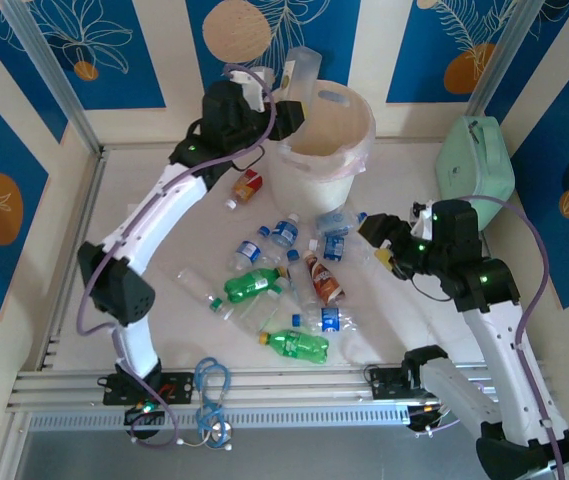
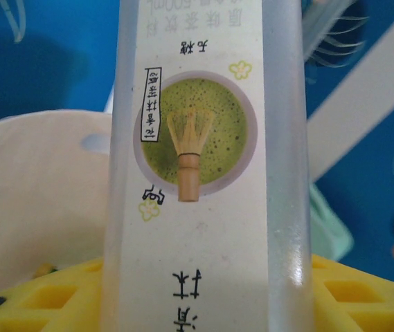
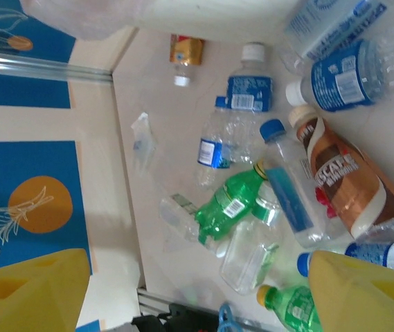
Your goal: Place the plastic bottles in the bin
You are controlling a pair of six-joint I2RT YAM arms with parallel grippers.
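Note:
My left gripper [image 1: 286,100] is shut on a clear plastic bottle [image 1: 302,70] with a white matcha label, held at the left rim of the bin [image 1: 336,150]. In the left wrist view this bottle [image 2: 203,173] stands between my yellow fingers [image 2: 37,297], with the bin's wall [image 2: 37,200] behind it on the left. Several bottles lie on the table in front of the bin: a green one [image 1: 254,285], a brown one [image 1: 322,280], and clear ones with blue labels [image 1: 284,232]. My right gripper [image 1: 372,238] hovers open at their right side; in its wrist view the right gripper [image 3: 197,259] holds nothing above a green bottle [image 3: 228,204].
A mint-green case [image 1: 474,160] stands at the back right, beside the bin. A red-labelled bottle [image 1: 247,187] lies apart, left of the bin. A blue looped object [image 1: 212,385] rests on the front rail. Walls close in on the table's left, back and right.

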